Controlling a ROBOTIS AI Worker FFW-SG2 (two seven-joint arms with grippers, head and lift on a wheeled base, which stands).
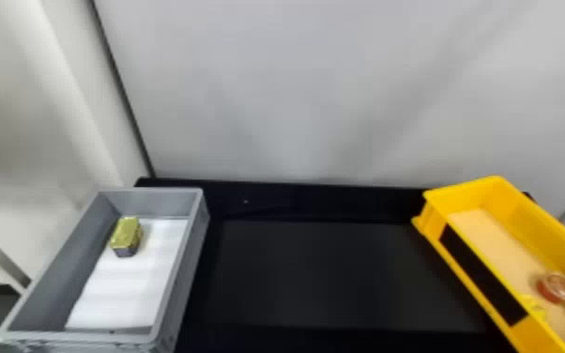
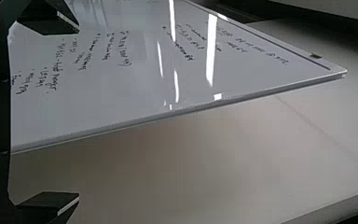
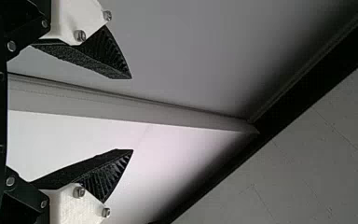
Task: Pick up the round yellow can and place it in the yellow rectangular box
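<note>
A small can-like item with a yellow-gold top and a dark lower side (image 1: 126,235) lies toward the back of the grey bin (image 1: 173,277) at the left of the head view; its outline looks more angular than round. The yellow rectangular box (image 1: 471,251) stands at the right, set at an angle, well away from that item. In the left wrist view my left gripper (image 2: 79,113) is open, with nothing between its fingers. My right gripper (image 3: 132,114) is open and holds nothing in the right wrist view.
Round red-rimmed items (image 1: 557,287) lie inside the yellow box near its front. A black table (image 1: 319,277) spans the gap between the containers, with a pale wall behind. A whiteboard (image 2: 135,93) stands beyond the left gripper.
</note>
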